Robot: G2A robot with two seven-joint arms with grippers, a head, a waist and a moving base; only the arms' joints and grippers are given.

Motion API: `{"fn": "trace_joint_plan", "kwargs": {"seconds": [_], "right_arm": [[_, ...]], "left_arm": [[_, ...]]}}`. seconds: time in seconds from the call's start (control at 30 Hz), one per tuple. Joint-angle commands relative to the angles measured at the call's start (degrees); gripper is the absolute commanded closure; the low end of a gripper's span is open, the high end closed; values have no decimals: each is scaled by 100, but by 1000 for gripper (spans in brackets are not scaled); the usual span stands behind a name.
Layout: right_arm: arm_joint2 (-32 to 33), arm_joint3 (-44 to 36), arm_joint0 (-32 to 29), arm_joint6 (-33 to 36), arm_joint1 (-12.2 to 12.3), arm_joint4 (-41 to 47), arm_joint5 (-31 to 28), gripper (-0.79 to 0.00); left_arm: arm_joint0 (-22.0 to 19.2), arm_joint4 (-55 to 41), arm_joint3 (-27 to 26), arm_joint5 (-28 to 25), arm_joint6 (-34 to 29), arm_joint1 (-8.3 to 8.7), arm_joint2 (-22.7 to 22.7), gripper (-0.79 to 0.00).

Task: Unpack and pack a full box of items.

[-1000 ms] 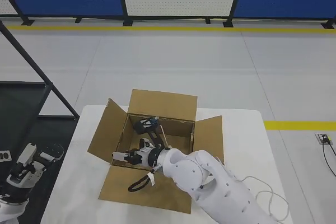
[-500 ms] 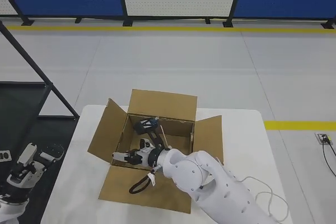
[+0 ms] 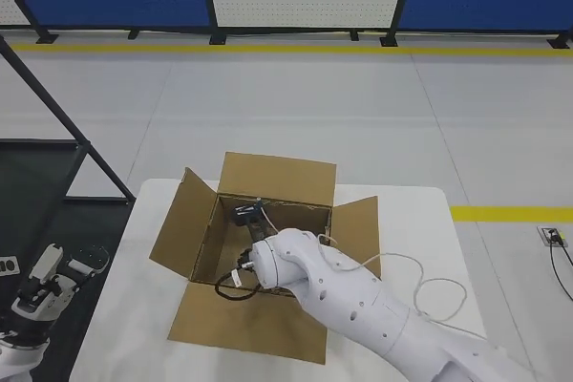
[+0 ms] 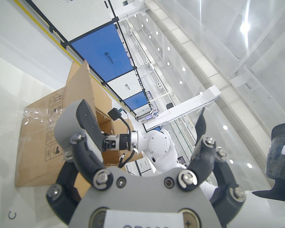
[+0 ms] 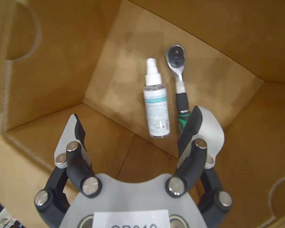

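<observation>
Left hand (image 4: pixel 144 112), right hand (image 5: pixel 135 113): both splayed.

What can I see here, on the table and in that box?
box: one, brown, flaps open, on the table
spray bottle: one, clear with white top, lying on the box floor
ratchet wrench: one, silver with black and green handle, lying beside the spray bottle
table: one, white, under the box
panels: several, blue and white, across the floor
right end effector: one, grey and black, open, inside the box
left end effector: one, grey and black, open, beside the table
</observation>
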Motion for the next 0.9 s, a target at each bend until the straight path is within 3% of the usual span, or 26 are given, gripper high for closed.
{"fn": "trace_joint_plan", "kwargs": {"seconds": [0.0,0.1,0.47,0.67,0.87], "right_arm": [[-59,365,98,-24,-120,30,-4,-785],[-47,701,163,1,-295,302,-57,-785],[-47,701,163,1,-295,302,-57,-785],[-376,908,128,-151,-415,-363,3,-785],[-443,1493,289,-32,-609,-444,-783,-785]], "left_arm": [[0,-1,0,1,0,0,0,-785],[0,-1,0,1,0,0,0,-785],[0,-1,0,1,0,0,0,-785],[0,-1,0,1,0,0,0,-785],[0,-1,0,1,0,0,0,-785]]}}
